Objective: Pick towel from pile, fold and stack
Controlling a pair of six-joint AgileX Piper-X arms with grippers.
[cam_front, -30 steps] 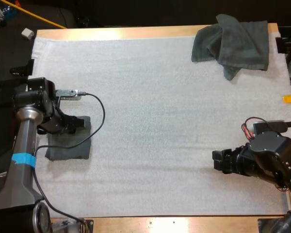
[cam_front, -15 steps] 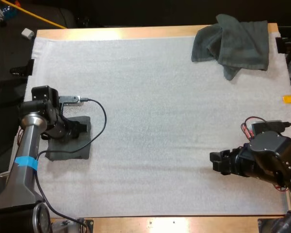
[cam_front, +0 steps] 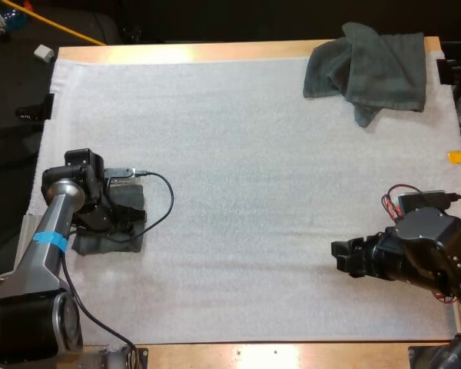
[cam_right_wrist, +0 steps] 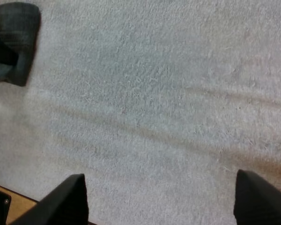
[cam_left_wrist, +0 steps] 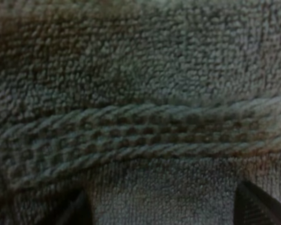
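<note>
Trouble comes if your left gripper (cam_front: 129, 217), spread wide and gripping nothing, drags the folded towel (cam_front: 107, 243) askew as you lift away.

I see 2 dark grey-green towels on the white mat (cam_front: 253, 192), well apart. Folded towel (cam_front: 111, 242) (cam_left_wrist: 140, 70) (cam_right_wrist: 23, 28): flat, approx square w/ rounded corners, by the mat's left edge; close up, looped pile w/ a ribbed woven band across it. Crumpled towel (cam_front: 369, 69): loose heap w/ deep folds at far right corner, one tip pointing to the near side
</note>
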